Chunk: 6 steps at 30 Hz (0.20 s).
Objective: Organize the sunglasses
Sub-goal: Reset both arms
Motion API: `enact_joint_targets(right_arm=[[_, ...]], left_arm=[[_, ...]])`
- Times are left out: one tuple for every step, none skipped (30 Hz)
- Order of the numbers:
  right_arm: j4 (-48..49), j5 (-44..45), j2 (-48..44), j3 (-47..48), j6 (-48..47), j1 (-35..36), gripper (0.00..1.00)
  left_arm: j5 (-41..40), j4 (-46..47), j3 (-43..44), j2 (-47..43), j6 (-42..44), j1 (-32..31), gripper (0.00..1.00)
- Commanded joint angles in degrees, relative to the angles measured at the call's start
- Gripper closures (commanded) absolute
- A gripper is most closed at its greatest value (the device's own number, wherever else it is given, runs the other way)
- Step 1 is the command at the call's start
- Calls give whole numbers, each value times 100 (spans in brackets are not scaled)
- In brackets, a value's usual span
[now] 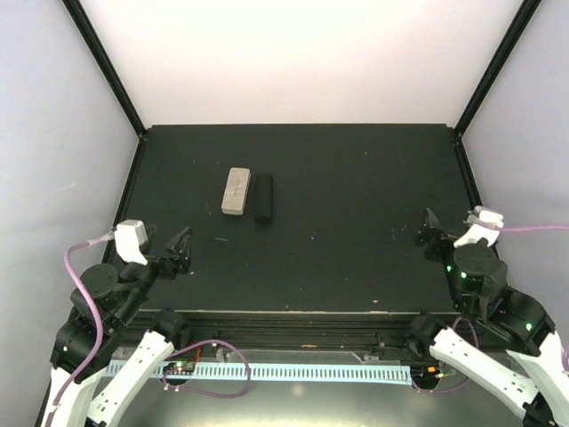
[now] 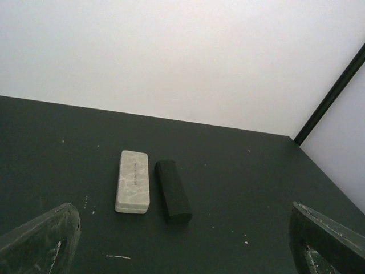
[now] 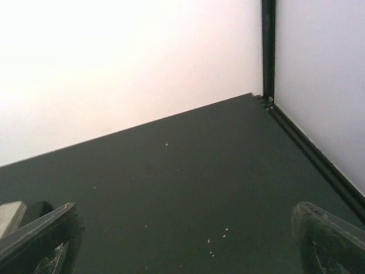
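No sunglasses show in any view. A beige oblong case and a black oblong case lie shut side by side on the dark table, left of centre towards the back. The left wrist view shows the beige case and the black case ahead. My left gripper is open and empty near the table's front left, its jaws wide apart. My right gripper is open and empty at the front right. The beige case's corner shows at the right wrist view's left edge.
The dark table is enclosed by white walls with black corner posts. Its right edge rail runs close beside my right gripper. A few white specks dot the table top.
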Motion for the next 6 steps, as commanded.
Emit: enact_joint_targets(right_arm=[[-125, 756, -410, -135, 71, -20, 0], [-107, 762, -470, -154, 67, -17, 0], [-104, 768, -505, -166, 74, -22, 0], [-103, 762, -518, -177, 79, -24, 0], [-98, 753, -528, -185, 92, -20, 0], [-103, 737, -524, -187, 102, -24, 0]], left_arm=[[-182, -267, 262, -69, 133, 41, 1], [-192, -297, 275, -56, 126, 37, 1], [-219, -339, 292, -46, 107, 40, 1], [-261, -371, 296, -45, 74, 36, 1], [-308, -392, 296, -49, 50, 36, 1], [-319, -396, 294, -64, 42, 38, 1]])
